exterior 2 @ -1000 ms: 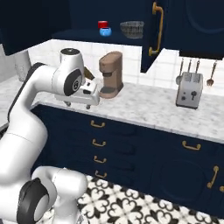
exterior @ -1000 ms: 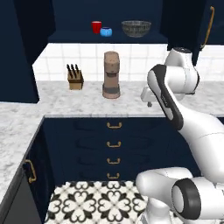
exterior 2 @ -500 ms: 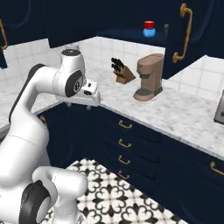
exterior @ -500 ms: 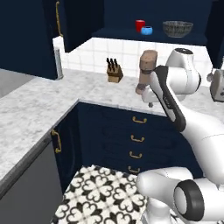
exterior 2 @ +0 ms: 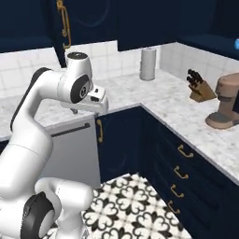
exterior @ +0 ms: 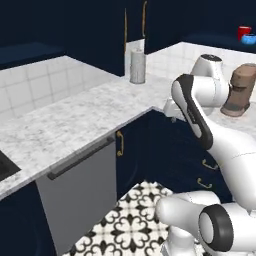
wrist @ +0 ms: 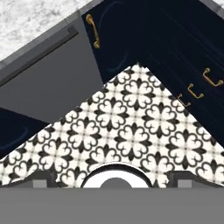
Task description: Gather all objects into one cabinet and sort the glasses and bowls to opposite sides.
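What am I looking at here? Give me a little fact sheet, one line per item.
Place: kitchen corner with a marble counter
Robot arm: folded above the counter edge
Gripper: points down at the patterned floor; open or shut unclear
Red cup: on a far shelf, beside a blue bowl
Coffee machine: on the counter
Paper towel roll: upright in the corner

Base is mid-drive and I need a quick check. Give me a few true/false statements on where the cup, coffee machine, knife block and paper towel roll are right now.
1. The red cup sits on the cabinet shelf beside a blue bowl. True.
2. The coffee machine stands on the floor. False: it stands on the counter.
3. The knife block is on the counter, apart from the coffee machine. True.
4. The paper towel roll lies on its side. False: it stands upright.
5. The hand view looks down on patterned floor tiles. True.
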